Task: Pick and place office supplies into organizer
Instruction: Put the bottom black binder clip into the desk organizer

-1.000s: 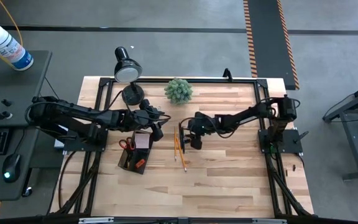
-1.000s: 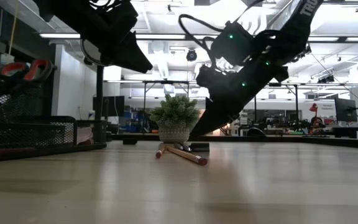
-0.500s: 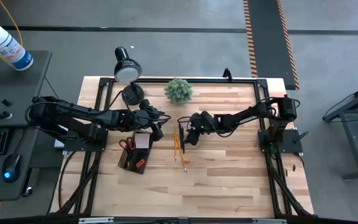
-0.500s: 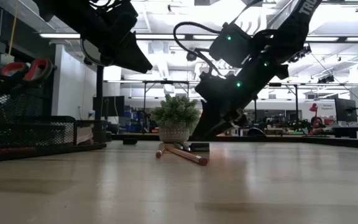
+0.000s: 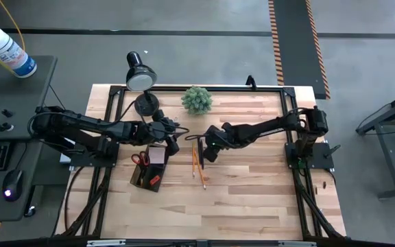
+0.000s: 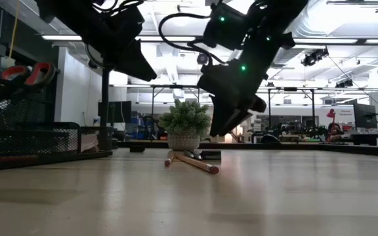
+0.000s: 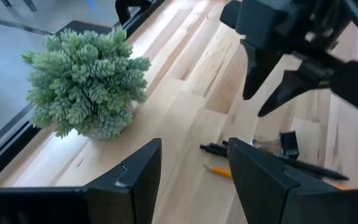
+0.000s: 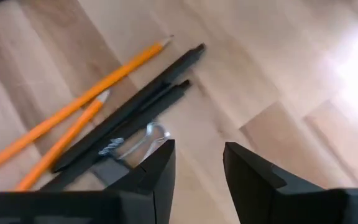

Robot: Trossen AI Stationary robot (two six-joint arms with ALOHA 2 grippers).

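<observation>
Two orange pencils [image 8: 73, 112], two dark pens [image 8: 142, 99] and a small black binder clip [image 8: 114, 163] lie together on the wooden table, near its middle. My right gripper [image 8: 197, 168] hangs open just above them with nothing between its fingers; the low view shows it [image 6: 227, 128] clear of the table. The black organizer [image 5: 148, 171] stands to the left and holds red-handled scissors [image 5: 139, 159], a pink pad [image 5: 158, 154] and an orange marker [image 5: 153, 180]. My left gripper [image 7: 194, 177] is open and raised over the organizer's far end [image 5: 174, 138].
A green spiky plant [image 5: 197, 99] and a black desk lamp [image 5: 140, 79] stand along the table's far edge. The near half of the table [image 5: 238, 206] is bare wood. A desk with a bottle [image 5: 5, 51] and a keyboard lies beyond the left edge.
My right gripper has risen off the table from beside the pens and clip, rolling and tipping as it went, and has shifted a little toward the right in the low view. The pencils, pens and clip lie where they were.
</observation>
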